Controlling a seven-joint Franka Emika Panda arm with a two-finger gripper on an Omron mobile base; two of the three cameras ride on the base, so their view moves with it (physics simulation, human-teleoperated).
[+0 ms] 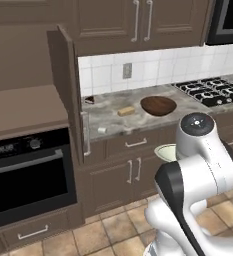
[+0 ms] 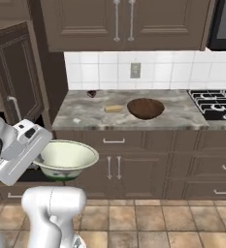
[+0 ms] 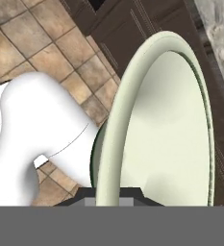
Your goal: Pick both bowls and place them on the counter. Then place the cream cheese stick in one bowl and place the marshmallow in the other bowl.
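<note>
While my claw [image 3: 114, 194] is clamped on the rim of the pale cream glossy ceramic bowl [image 2: 66, 157], held low before the cabinet drawers, the grey marbled stone worktop [image 2: 177, 114] lies above and ahead, under the dark brown wooden bowl [image 2: 145, 108].

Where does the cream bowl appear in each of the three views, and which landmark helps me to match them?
Left base view: cream bowl, low centre-right, mostly hidden behind the arm, in front of the drawers.
Right base view: lower left, carried at the gripper, below the counter edge.
Hand view: the bowl takes the centre and right, rim toward the camera.
Shared landmark: the brown bowl on the counter in both base views; the hand view shows a counter strip at top right.
</note>
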